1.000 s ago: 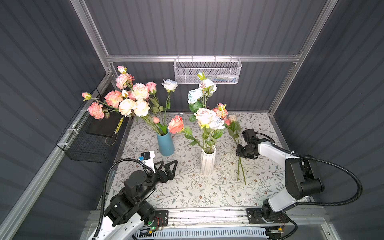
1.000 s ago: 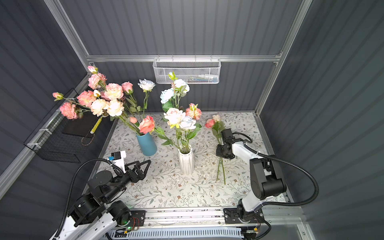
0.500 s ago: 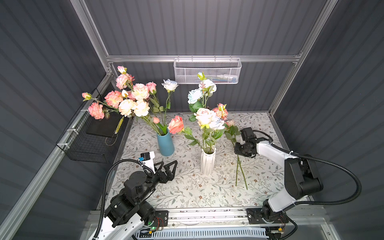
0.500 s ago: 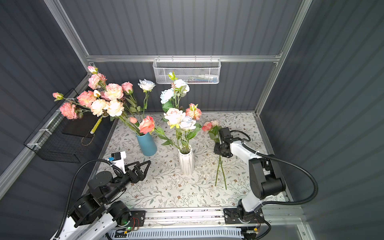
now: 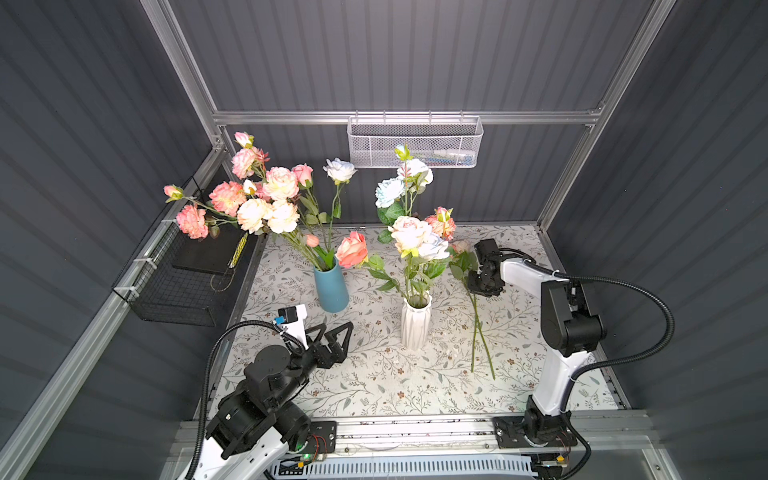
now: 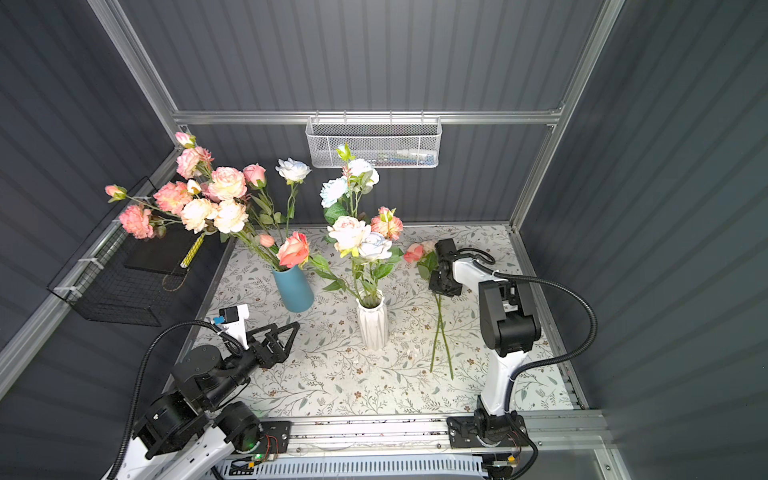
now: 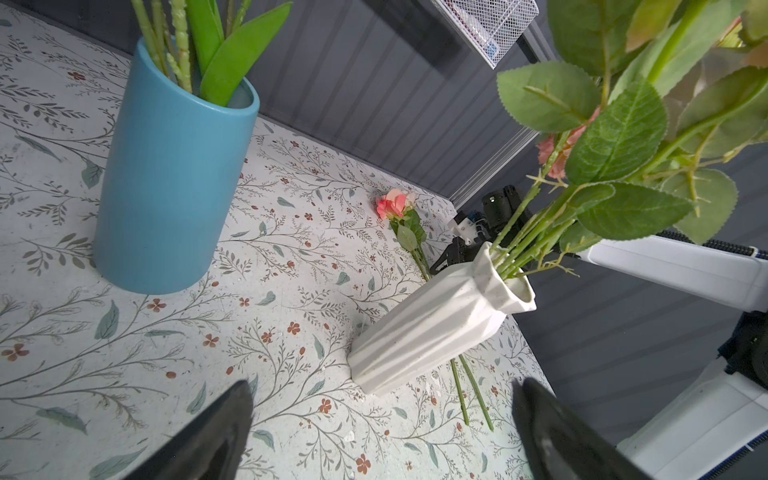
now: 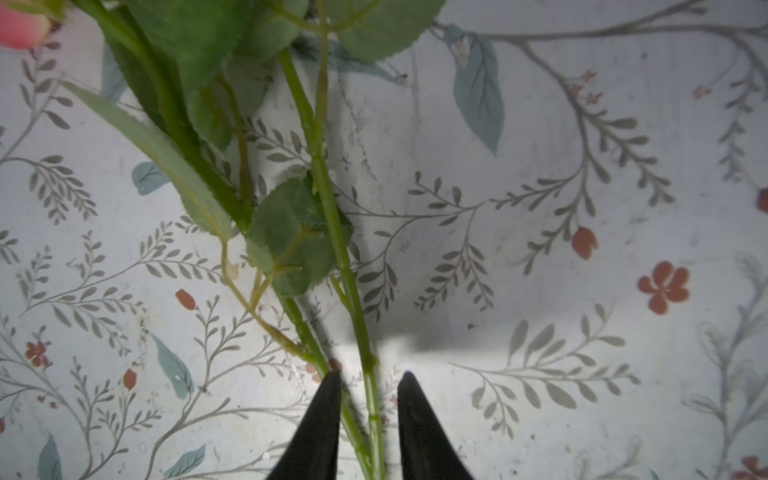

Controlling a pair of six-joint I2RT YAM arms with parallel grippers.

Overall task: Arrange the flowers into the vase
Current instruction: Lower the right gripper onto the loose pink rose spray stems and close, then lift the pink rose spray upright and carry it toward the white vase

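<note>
In both top views, two loose flowers (image 5: 478, 328) (image 6: 439, 328) lie flat on the floral tablecloth (image 5: 395, 374) (image 6: 332, 374), right of centre. Their pink blooms point toward the back wall, and their stems spread apart toward the lower edge. The right gripper (image 5: 478, 286) (image 6: 440, 286) sits low over the upper stems, just below the leaves; its jaw gap is hidden from above. At centre stands the white vase (image 5: 415, 324) (image 6: 372, 328) with cream, pale-blue and peach blooms. Up and to its left, the blue vase (image 5: 331, 289) (image 6: 293, 289) holds a larger bunch leaning toward the upper left. The left gripper (image 5: 337, 331) (image 6: 283, 332), at lower left, hovers over the cloth with its jaws spread wide and nothing between them.

The left wrist view shows its dark fingers (image 7: 224, 432) far apart in the bottom corners. The blue vase (image 7: 166, 187) is at upper left and the white vase (image 7: 432, 328) right of centre. The loose flowers (image 7: 409, 239) lie behind the white vase.

In the right wrist view, the right gripper (image 8: 370, 378) at bottom centre straddles both green stems (image 8: 332, 216). Its tips are narrowly parted, and cloth shows between one tip and the nearer stem, so they are not pinched.
</note>
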